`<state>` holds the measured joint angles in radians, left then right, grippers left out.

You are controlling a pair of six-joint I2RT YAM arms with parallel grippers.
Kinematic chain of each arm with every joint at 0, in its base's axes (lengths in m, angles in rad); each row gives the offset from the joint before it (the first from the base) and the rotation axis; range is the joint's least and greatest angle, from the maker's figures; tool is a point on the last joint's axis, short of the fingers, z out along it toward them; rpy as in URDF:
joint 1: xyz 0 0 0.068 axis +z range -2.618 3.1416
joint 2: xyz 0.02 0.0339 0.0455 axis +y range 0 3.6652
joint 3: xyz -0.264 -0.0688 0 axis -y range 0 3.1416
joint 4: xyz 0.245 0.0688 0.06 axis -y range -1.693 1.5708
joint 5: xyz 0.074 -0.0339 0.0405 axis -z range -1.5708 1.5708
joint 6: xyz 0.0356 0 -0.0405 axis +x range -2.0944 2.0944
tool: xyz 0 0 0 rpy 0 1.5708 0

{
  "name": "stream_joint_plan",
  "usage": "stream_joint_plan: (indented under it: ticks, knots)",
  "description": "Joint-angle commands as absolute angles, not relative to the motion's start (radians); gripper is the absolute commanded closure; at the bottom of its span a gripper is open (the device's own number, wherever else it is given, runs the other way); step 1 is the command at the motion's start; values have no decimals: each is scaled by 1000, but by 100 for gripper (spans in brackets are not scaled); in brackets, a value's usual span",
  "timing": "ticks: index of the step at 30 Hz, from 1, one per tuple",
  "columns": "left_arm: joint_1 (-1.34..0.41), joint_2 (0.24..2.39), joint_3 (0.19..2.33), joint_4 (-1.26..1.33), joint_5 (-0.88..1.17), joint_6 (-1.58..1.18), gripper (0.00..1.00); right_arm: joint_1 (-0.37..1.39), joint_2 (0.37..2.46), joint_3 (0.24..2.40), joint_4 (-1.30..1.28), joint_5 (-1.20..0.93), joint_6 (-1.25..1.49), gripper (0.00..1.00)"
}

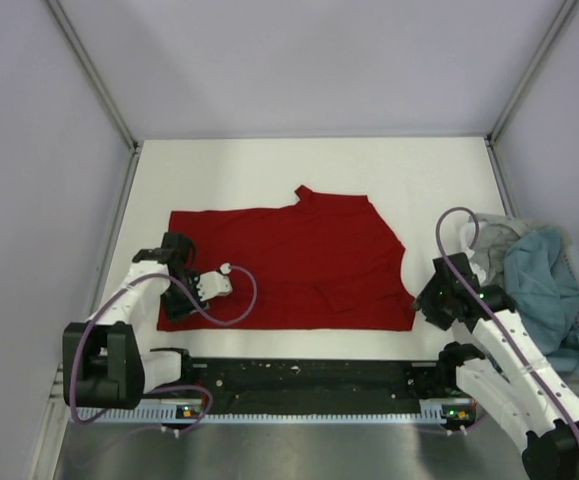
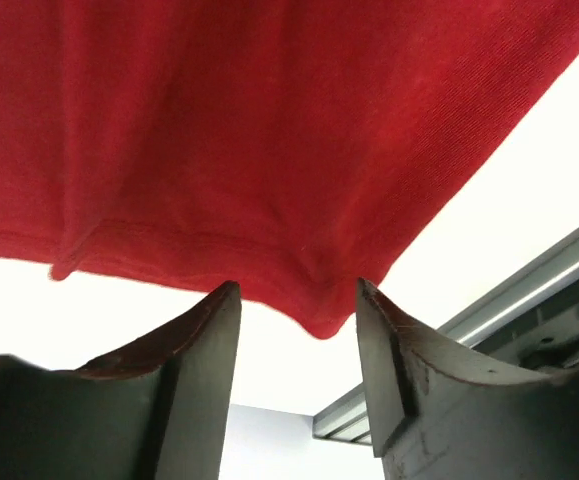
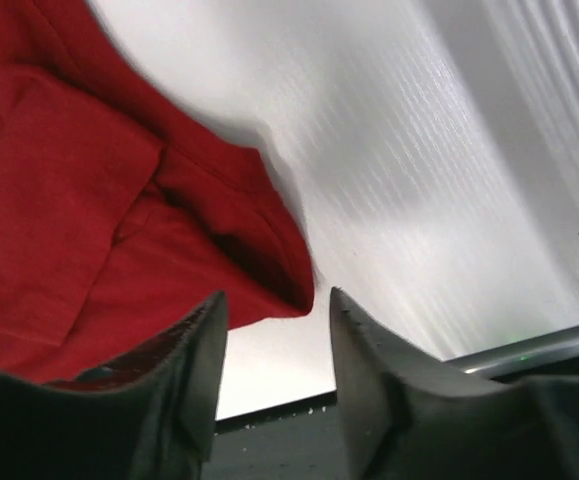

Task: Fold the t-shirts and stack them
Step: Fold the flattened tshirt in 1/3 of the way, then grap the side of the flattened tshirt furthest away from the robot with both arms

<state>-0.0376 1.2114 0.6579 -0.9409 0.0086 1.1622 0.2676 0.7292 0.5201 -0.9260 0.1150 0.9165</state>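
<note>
Two open hands gripping nothing, left hand (image 2: 297, 290) at the red t-shirt's (image 1: 289, 265) near-left corner, right hand (image 3: 274, 295) at its near-right corner, shirt flat on the counter (image 1: 269, 170), teal t-shirt (image 1: 544, 280) and grey t-shirt (image 1: 489, 240) heaped right.

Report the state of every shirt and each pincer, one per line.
Red t-shirt: spread flat on the table, not stacked.
Teal-blue t-shirt: crumpled in a heap at the right, unfolded.
Light grey t-shirt: crumpled beside the teal-blue one, unfolded.
Left pincer: open, at the red hem.
Right pincer: open, at a red corner.
</note>
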Motion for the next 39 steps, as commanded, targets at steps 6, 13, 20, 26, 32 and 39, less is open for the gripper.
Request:
stream_joint_plan:
  ticks: [6,13,20,26,32,39]
  knots:
    - [52,1346,1196,-987,155,1010,8,279,884,820,-651,167,702,6]
    - [123,1767,1679,-960,166,715,31,256,1515,1341,-568,39,408,14]
    - [178,2086,1985,-928,68,462,38,186,1995,1767,-591,-118,405,33]
    - [212,2204,2025,-862,112,279,36,179,2241,1949,-609,-244,419,39]
    - [241,2298,2066,-862,149,178,32,181,2359,1997,-615,-333,472,41]
    - [249,2348,2065,-862,207,167,35,187,2373,1965,-612,-393,502,54]
